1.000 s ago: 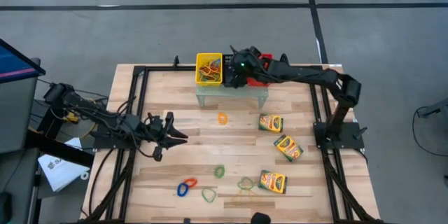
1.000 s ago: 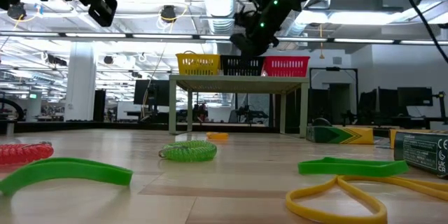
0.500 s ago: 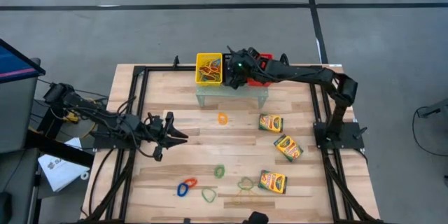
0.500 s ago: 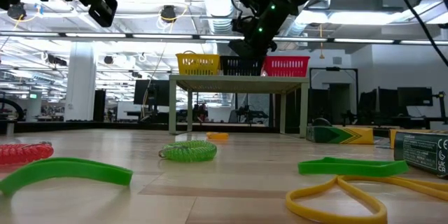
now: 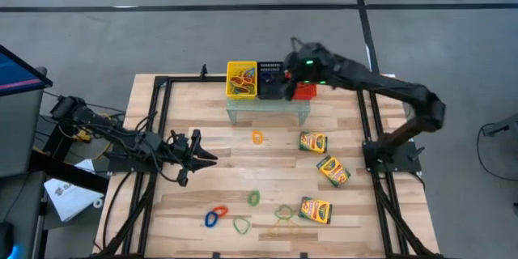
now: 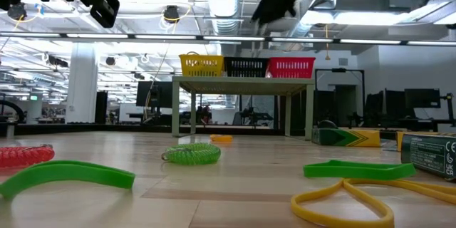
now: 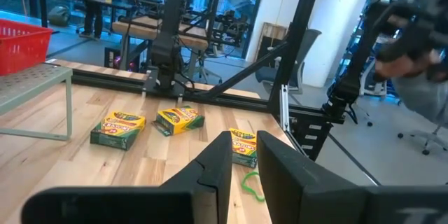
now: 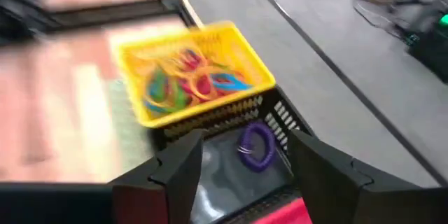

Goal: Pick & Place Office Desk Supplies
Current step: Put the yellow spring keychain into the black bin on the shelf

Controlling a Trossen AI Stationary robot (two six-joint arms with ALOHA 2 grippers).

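Note:
Three yellow-and-green crayon boxes (image 5: 313, 142), (image 5: 333, 170), (image 5: 315, 210) lie flat on the table's right half. Loose rubber bands lie on the table: an orange one (image 5: 257, 137) near the basket stand, green ones (image 5: 253, 198) and a blue-and-red pair (image 5: 214, 214) nearer the front. My right gripper (image 8: 245, 142) hangs open high above the black basket (image 8: 280, 115), where a purple band (image 8: 257, 148) lies. The yellow basket (image 8: 210, 110) beside it holds several coloured bands. My left gripper (image 5: 212, 159) waits level over the table's left half, its fingers (image 7: 217, 164) a narrow gap apart with nothing between them.
The yellow (image 5: 241, 79), black (image 5: 269, 70) and red (image 5: 305, 91) mesh baskets stand in a row on a small grey stand (image 5: 267, 107) at the table's far edge. A black frame rail (image 5: 162, 105) runs round the tabletop. Bare wood lies in the table's middle.
My right gripper has risen from just above the black basket and drawn back toward the table's right edge, tipping more level. In the low view it has climbed to the picture's top. My left arm has kept still.

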